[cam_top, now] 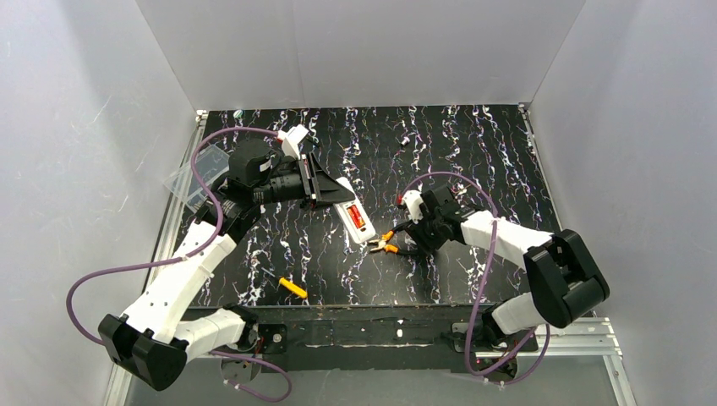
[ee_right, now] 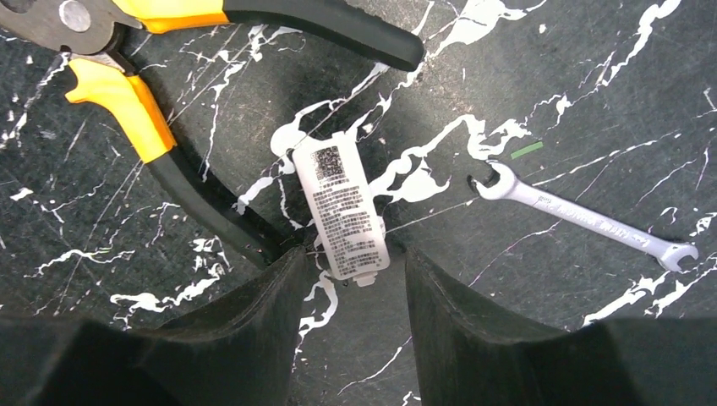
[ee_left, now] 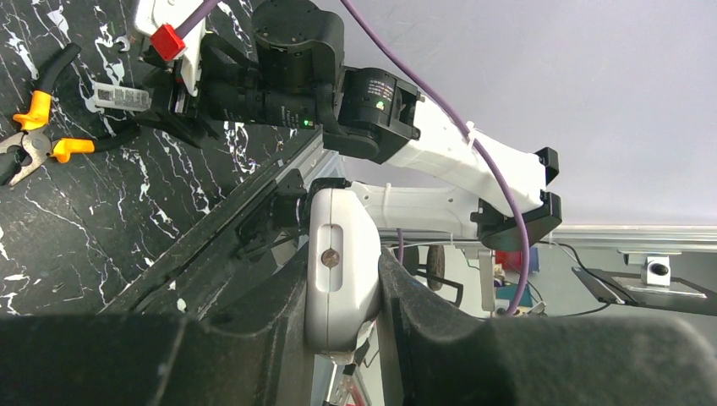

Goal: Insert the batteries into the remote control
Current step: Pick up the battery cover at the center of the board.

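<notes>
**A:** Where is the remote control point(cam_top: 366, 233)?

**B:** It is near the middle of the tabletop point(cam_top: 473, 152), a little toward the far-left corner, with its back facing up. The left pincer point(ee_left: 342, 296) is clamped on one end of it, a finger pressed to each long side. Whether it is lifted or resting cannot be told.

**A:** And the batteries point(cam_top: 358, 218)?

**B:** Red-orange shows inside the recess. How many are there cannot be read from above.

**A:** And the right pincer point(ee_right: 355, 262)?

**B:** It is parted and grips nothing. Its fingertips straddle the near end of a white labelled plate point(ee_right: 342, 211) lying flat on the tabletop, with a gap on each side. The pliers point(ee_right: 161, 144) lie just beside the plate, and a small wrench point(ee_right: 583, 220) lies near its other side.
</notes>
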Controlling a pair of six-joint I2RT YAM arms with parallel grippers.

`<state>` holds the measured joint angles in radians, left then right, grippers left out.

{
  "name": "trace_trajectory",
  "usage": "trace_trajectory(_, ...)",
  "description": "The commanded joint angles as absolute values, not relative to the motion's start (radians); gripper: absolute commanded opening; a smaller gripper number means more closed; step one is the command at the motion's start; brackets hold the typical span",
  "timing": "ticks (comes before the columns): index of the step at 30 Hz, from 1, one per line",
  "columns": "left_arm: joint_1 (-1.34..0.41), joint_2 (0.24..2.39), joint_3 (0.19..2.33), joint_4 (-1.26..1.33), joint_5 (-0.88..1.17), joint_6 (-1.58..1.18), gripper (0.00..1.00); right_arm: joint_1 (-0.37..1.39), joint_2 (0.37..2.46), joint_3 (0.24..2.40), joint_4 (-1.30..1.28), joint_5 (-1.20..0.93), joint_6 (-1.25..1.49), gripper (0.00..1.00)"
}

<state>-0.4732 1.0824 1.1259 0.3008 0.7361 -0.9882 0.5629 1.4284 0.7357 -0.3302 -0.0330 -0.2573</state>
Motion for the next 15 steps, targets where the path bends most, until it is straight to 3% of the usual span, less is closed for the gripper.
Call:
trace_trajectory(1,-0.468,1.057,1.136,0.323,0.779,-0.980,0.00,0.560,1.458,0.783,-0.300,-0.025,-0.281,0.54)
trace_trajectory(5,-0.468,1.061,1.140,0.322,0.778,-0.981,0.00,0.560,1.483,0.798,-0.318,-0.057,-0.283,0.51)
trace_trajectory(11,-0.468,1.070,1.139,0.318,0.776,-0.973,0.00,0.560,1.507,0.830,-0.371,-0.110,-0.279,0.37)
trace_trajectory(15,-0.468,1.078,1.127,0.328,0.768,-0.971,0.00,0.560,1.464,0.824,-0.377,-0.092,-0.264,0.34)
